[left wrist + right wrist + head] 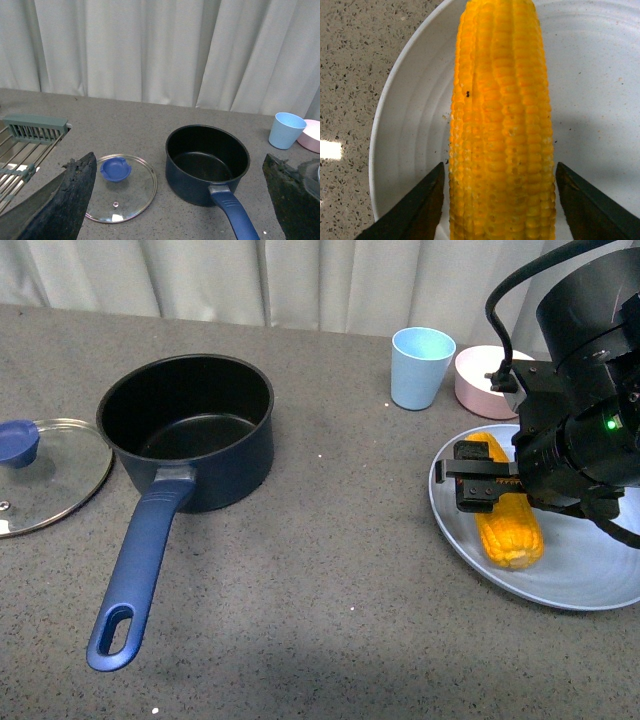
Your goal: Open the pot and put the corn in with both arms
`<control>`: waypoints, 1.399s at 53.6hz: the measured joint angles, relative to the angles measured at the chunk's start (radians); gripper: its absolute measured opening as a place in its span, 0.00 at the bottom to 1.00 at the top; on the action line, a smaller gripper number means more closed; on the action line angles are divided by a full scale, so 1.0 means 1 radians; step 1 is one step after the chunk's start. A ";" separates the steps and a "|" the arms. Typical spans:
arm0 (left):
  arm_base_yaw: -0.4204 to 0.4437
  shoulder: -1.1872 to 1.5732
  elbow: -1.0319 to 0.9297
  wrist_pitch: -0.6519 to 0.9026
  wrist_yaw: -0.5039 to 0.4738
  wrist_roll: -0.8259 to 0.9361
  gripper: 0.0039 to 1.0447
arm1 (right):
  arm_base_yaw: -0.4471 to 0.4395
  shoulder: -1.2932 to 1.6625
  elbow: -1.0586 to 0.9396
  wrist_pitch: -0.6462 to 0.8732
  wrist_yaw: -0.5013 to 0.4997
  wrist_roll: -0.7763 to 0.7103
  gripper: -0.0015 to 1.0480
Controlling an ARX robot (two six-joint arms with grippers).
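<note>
The long yellow-orange corn cob (500, 100) lies on the pale blue round plate (405, 125), between the parted fingers of the right gripper (500, 172), its long axis crossing their closing line. The uncovered dark navy saucepan (215, 475) stands well away, toward the left gripper (180, 200), also parted.

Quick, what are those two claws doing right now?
Left gripper: open, empty.
Right gripper: open, fingers either side of the corn, not yet closed.

Clutter sitting on the counter (330, 620)
Glass lid (50, 485) is lying flat; blue cup (421, 368) is standing just beside pink bowl (475, 392).
</note>
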 joint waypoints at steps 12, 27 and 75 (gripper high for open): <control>0.000 0.000 0.000 0.000 0.000 0.000 0.94 | -0.003 0.000 -0.002 0.023 -0.003 0.006 0.34; 0.000 0.000 0.000 0.000 0.000 0.000 0.94 | -0.011 -0.175 -0.069 0.058 -0.172 0.067 0.20; 0.000 0.000 0.000 0.000 0.000 0.000 0.94 | 0.322 0.148 0.535 0.010 -0.342 0.458 0.12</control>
